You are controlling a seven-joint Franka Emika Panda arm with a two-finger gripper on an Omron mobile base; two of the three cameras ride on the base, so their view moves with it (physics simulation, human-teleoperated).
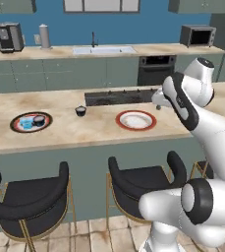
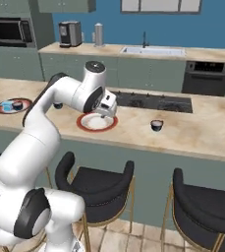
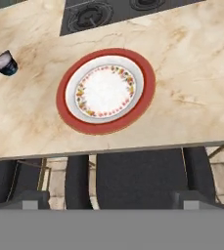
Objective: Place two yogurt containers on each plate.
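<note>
Pincer: the pincer hung over the far edge of the white plate, released, jaws spread wide and holding nothing.
White plate: the white plate with a red rim lay flat near the front edge of the bench, bare, just in front of the cooktop.
Dark-edged plate: the red-ringed plate with a dark outer edge sat well to the left on the same bench.
Cups on the dark-edged plate: a light blue yogurt cup and a dark yogurt cup stood side by side on it.
Loose cup: one dark yogurt cup with a paler top stood upright on the bench between the two plates, nearer the white one, beside the left end of the cooktop.
Second loose cup: in the right base view another dark cup stood on the bench to the right of the white plate.
Seating: three dark stools stood at the near side of the bench.
</note>
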